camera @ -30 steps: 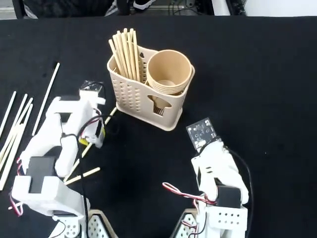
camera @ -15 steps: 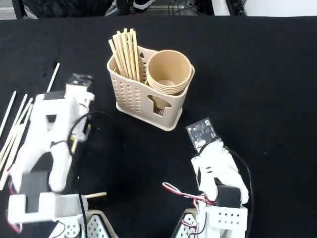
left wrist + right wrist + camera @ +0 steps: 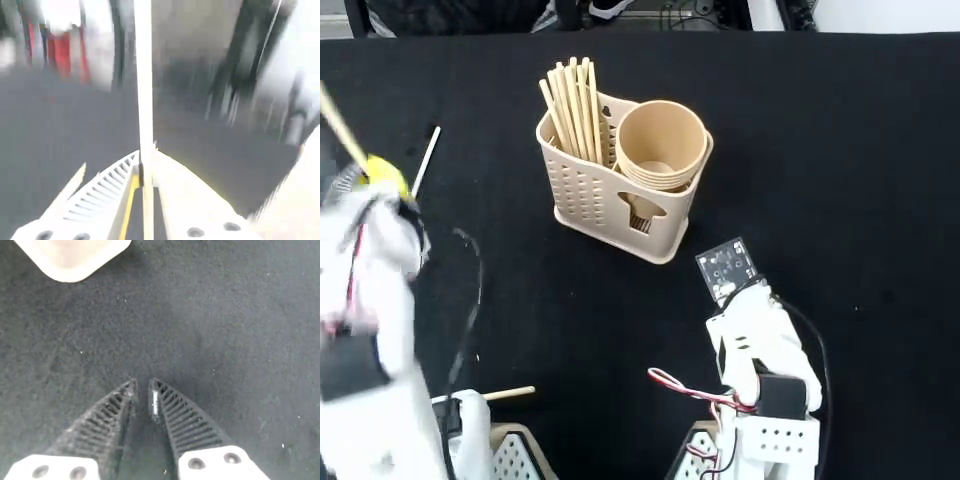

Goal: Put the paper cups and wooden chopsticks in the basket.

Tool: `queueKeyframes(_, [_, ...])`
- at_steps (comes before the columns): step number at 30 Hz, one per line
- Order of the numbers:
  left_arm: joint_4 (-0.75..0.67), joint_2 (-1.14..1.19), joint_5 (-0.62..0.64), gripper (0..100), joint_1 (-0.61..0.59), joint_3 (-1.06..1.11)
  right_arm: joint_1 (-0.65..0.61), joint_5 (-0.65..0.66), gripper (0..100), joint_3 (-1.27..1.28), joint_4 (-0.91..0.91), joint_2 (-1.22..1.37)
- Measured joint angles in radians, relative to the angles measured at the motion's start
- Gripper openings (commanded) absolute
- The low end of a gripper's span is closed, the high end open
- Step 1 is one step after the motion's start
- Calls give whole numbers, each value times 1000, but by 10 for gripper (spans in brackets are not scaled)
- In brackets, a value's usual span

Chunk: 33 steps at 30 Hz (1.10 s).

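Note:
The cream basket (image 3: 605,205) stands at the table's middle, with a bundle of wooden chopsticks (image 3: 575,105) in one compartment and stacked paper cups (image 3: 660,140) in the other. My left arm (image 3: 365,290) is raised high at the left edge. Its gripper (image 3: 145,167) is shut on one wooden chopstick (image 3: 144,90), which sticks up past the yellow jaw toward the far left (image 3: 340,122). My right gripper (image 3: 141,390) hovers low over bare black cloth in front of the basket's near corner (image 3: 70,260), jaws shut with nothing between them.
One loose chopstick (image 3: 424,160) lies on the black cloth at the left, and another chopstick (image 3: 508,394) lies near the left arm's base. The right arm (image 3: 760,345) sits folded at the front right. Bare cloth extends to the right of the basket.
My left arm has swung up and to the left, lifting a chopstick off the table. It now covers the loose chopsticks at the left edge. The right arm has kept still.

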Motion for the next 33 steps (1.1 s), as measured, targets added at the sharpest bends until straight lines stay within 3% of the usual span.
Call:
queueKeyframes(5, [-477,-146,18,30,198,176,0,0,53,0,0,0])
queueKeyframes(8, [-608,-60,29,30,328,170,0,0,53,0,0,0])
queueKeyframes(15, [-657,351,164,30,425,-20,-6,0,53,0,0,0])
queueKeyframes(20, [-655,589,186,30,465,-48,-6,0,53,0,0,0])
queueKeyframes(27, [-655,709,192,34,522,-48,-6,0,53,0,0,0])
queueKeyframes(33, [-586,713,83,149,539,15,-6,0,53,0,0,0])
